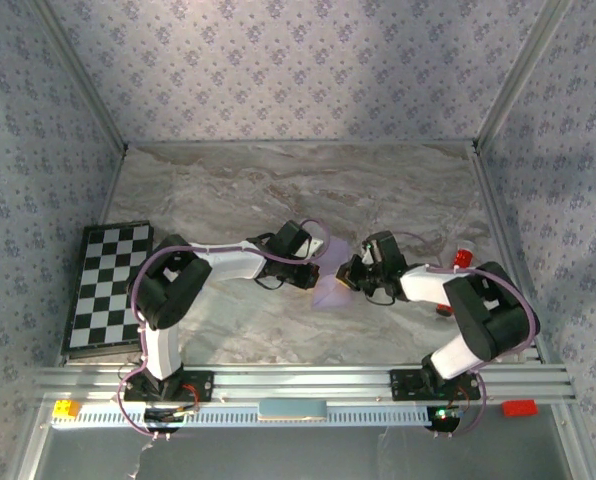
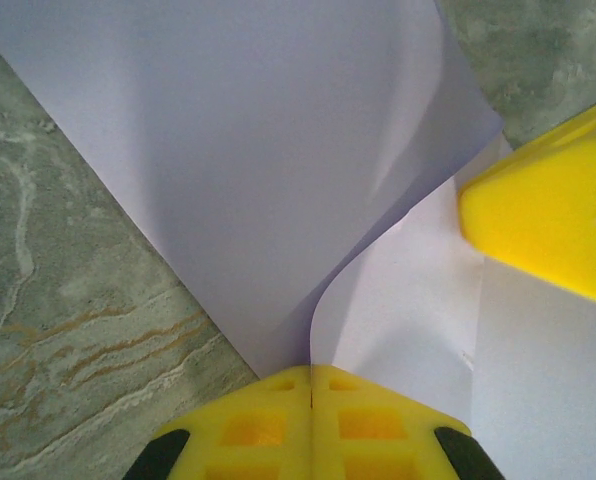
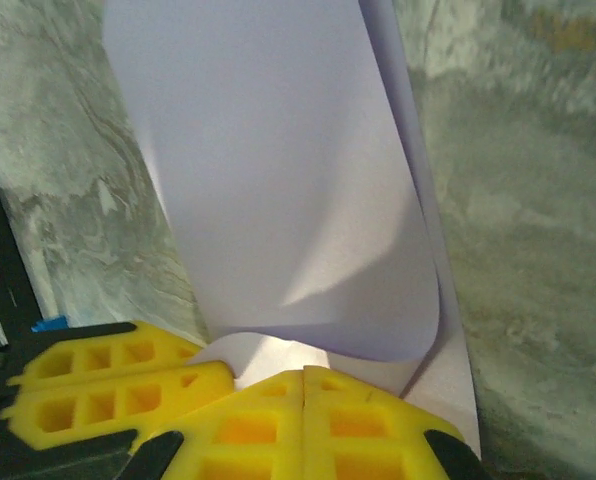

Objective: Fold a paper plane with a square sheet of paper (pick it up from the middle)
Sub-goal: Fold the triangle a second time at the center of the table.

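The table has a grey marble-patterned top with brownish veins. It is walled on 3 sides by panels of pale blue floral print set in metal posts. A black-and-white chequered board lies flat along the left edge.

The square sheet of paper, pale lilac, lies near the middle of the table, slightly toward the near edge, between the 2 arms. 1 part of it lies flat on the marble, and another part is turned over it in a soft, uncreased curl.

The left gripper has its yellow fingers pressed together with no gap. The curl of the sheet starts right at their seam, so it appears nipped there.

The right gripper is also fully closed, its fingers meeting along 1 line. Its tip rests on the flat layer of the sheet, just beside the curl and close to the left gripper. I cannot tell whether any paper is caught between its fingers.
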Tool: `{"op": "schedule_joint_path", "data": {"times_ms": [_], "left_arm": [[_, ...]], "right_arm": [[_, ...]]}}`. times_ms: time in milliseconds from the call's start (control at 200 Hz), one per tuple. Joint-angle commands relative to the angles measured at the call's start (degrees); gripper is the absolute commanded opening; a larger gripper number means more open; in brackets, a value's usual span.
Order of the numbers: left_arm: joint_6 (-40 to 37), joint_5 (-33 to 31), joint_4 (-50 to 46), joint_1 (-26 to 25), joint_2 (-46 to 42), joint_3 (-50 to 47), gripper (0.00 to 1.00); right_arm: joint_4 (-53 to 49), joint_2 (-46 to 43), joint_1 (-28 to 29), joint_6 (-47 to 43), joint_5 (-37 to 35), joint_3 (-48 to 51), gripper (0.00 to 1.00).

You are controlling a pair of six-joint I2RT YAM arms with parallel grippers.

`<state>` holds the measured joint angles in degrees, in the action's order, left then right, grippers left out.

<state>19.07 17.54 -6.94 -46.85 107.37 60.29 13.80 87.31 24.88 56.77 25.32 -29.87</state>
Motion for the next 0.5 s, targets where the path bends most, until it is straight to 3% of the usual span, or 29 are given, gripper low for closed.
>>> {"op": "schedule_joint_path", "data": {"times_ms": [0, 290, 495], "left_arm": [[-1.2, 0.3, -3.1, 0.1, 1.4, 0.7, 0.0], [-1.0, 0.4, -3.2, 0.1, 1.5, 0.8, 0.0], [-1.1, 0.4, -3.4, 0.1, 1.6, 1.0, 0.0]], "right_arm": [[-2.1, -0.6, -1.4, -0.4, 0.0, -1.5, 0.0], [0.4, 3.3, -3.9, 1.9, -3.1, 3.6, 0.0], [-1.8, -0.2, -4.3, 2.2, -4.5, 3.4, 0.0]]}}
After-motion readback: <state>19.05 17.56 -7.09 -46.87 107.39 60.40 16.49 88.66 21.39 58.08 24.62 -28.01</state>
